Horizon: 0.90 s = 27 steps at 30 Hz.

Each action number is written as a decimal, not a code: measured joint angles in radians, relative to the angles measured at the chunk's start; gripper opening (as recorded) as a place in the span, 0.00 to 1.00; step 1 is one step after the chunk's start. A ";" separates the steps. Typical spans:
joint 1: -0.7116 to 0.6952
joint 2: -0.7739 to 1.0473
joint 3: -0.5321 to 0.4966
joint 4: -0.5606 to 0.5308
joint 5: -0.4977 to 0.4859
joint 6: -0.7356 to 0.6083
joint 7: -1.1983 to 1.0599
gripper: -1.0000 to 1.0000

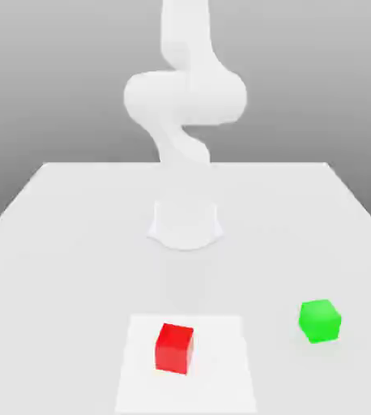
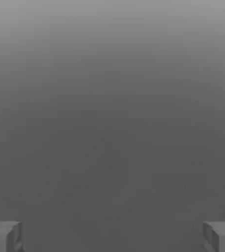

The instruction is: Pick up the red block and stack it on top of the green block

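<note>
In the hand view we saw the gripper (image 2: 112, 236) with its two grey fingertips (image 2: 4, 236) set far apart at opposite edges, jaws spread wide and released, with nothing between them. Behind them lay only a plain grey backdrop.

In the exterior view, the white arm (image 1: 185, 105) rose from its round base (image 1: 185, 227) at the far middle of the white table (image 1: 59, 243), curving upward and out past the top of the picture.

The red block (image 1: 175, 348) sat flat on the table at the near side, roughly in line with the base, resting on a paler square patch (image 1: 221, 357) of the surface. The green block (image 1: 319, 320) sat on the bare table toward the exterior view's right, slightly farther back than the red one. We saw the two blocks well apart, not touching, each standing alone, and both lay well away from the base of the arm.
</note>
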 joint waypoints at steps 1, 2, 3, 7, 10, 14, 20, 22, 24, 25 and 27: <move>-0.004 0.040 0.002 -0.019 -0.001 0.022 0.009 0.50; -0.009 0.078 0.005 -0.037 -0.002 0.043 0.018 0.50; -0.012 0.116 0.007 -0.055 -0.003 0.063 0.026 0.50; -0.026 0.262 0.014 -0.125 -0.007 0.142 0.060 0.50; -0.037 0.370 0.018 -0.177 -0.009 0.201 0.084 0.50; -0.046 0.515 0.020 -0.247 -0.012 0.280 0.116 0.50; -0.055 0.733 0.017 -0.350 -0.005 0.399 0.156 0.50; -0.055 0.805 0.016 -0.356 -0.005 0.453 0.162 0.50; -0.054 0.878 0.015 -0.349 -0.010 0.513 0.167 0.50; -0.053 0.914 0.013 -0.344 -0.013 0.543 0.169 0.50; -0.049 0.978 0.008 -0.336 -0.017 0.598 0.173 0.00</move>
